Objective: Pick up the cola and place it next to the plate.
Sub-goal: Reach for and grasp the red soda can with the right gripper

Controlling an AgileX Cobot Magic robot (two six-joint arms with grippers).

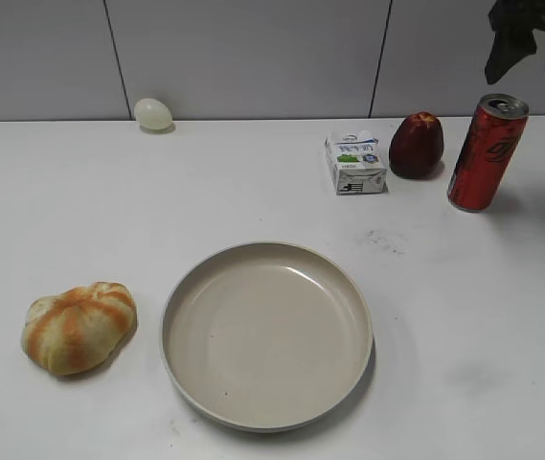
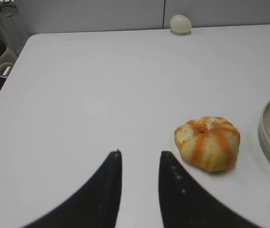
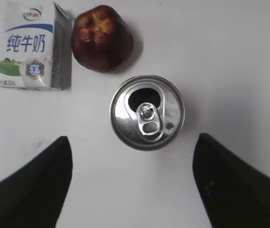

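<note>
While nothing lies in it, the plate [image 1: 267, 335] sits nearest the exterior camera, a bare beige dish just below table centre. At its 9 o'clock, close but apart, rests the bread [image 1: 79, 326], striped orange.

Farther back, at the plate's 2 o'clock and well apart from it, the cola [image 1: 486, 153] stands upright on the table [image 1: 205, 192], long axis vertical, silver top up. From the right wrist view its mouth is open and dark, with the pull tab [image 3: 148, 120] toward 6 o'clock of the lid; what the can contains cannot be told.

Beside the can at its 9 o'clock is the fruit [image 1: 417, 145], near but not touching, and past that at the same bearing the milk carton [image 1: 355, 162], lying on the table.

Above the can hangs the right gripper [image 3: 132, 183], its jaws spread wide, clear of the can on both sides.

At the far wall, toward 11 o'clock from the plate, sits a pale egg [image 1: 153, 114].

Low over the table at the bread's 8 o'clock, the left gripper [image 2: 139, 159] has its fingers parted with nothing between.
</note>
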